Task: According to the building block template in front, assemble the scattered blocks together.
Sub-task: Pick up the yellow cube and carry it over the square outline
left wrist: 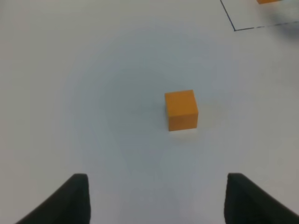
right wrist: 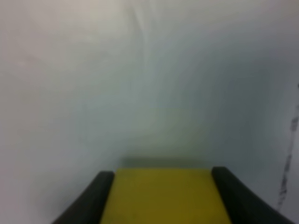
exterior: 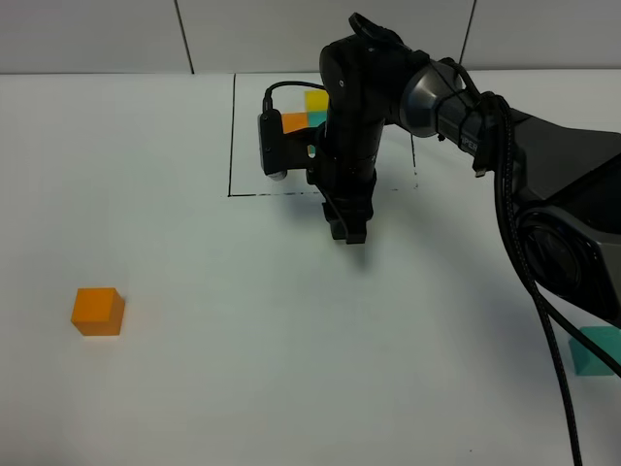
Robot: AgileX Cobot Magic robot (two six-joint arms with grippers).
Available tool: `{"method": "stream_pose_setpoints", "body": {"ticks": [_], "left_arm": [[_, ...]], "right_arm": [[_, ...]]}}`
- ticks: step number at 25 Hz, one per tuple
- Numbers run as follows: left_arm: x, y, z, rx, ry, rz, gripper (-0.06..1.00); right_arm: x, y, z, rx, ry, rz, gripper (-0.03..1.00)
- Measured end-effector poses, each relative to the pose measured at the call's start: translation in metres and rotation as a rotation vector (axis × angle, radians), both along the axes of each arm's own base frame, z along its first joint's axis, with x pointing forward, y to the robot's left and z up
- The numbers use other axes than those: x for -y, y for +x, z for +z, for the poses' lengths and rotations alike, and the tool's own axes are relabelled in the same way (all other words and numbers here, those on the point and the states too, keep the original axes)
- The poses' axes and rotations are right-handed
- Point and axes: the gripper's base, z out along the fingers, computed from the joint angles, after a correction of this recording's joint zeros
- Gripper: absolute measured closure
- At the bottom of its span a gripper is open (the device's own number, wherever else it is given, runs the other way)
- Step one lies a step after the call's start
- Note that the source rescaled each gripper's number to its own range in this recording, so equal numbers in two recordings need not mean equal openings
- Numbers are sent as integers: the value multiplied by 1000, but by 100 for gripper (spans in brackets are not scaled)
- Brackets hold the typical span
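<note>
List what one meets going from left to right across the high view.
orange cube → right gripper, holding the yellow cube → teal cube. Template left out: the arm overlaps it.

The tabletop (exterior: 194, 388) is plain white. The orange cube (exterior: 97, 312) is a flat matte orange, the teal cube (exterior: 594, 349) a blue-green, and the yellow cube (right wrist: 163, 196) a deep yellow (almost mustard in the blurred right wrist view). The building block template (exterior: 296, 121) shows orange, teal and yellow squares inside a thin black line, broken in places. The left hand (left wrist: 156, 179) and the right hand (exterior: 349, 233) are black; the right arm (exterior: 543, 165) is black with one grey metallic joint.
</note>
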Motion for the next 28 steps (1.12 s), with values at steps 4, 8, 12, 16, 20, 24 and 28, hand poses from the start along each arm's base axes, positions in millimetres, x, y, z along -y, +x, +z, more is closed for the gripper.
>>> {"method": "stream_pose_setpoints", "body": {"ticks": [4, 8, 12, 16, 20, 24, 28], "left_arm": [[0, 0, 0, 0, 0, 0, 55], [0, 0, 0, 0, 0, 0, 55], [0, 0, 0, 0, 0, 0, 55], [0, 0, 0, 0, 0, 0, 55], [0, 0, 0, 0, 0, 0, 55], [0, 0, 0, 0, 0, 0, 55], [0, 0, 0, 0, 0, 0, 55]], "right_arm": [[7, 4, -8, -23, -12, -17, 96], [11, 6, -8, -23, -3, -55, 96], [10, 7, -8, -33, 17, -93, 96], [9, 7, -12, -52, 38, -109, 96], [8, 8, -19, -60, 46, -122, 96], [8, 9, -20, -65, 50, -146, 96], [8, 8, -20, -68, 52, -168, 96]]}}
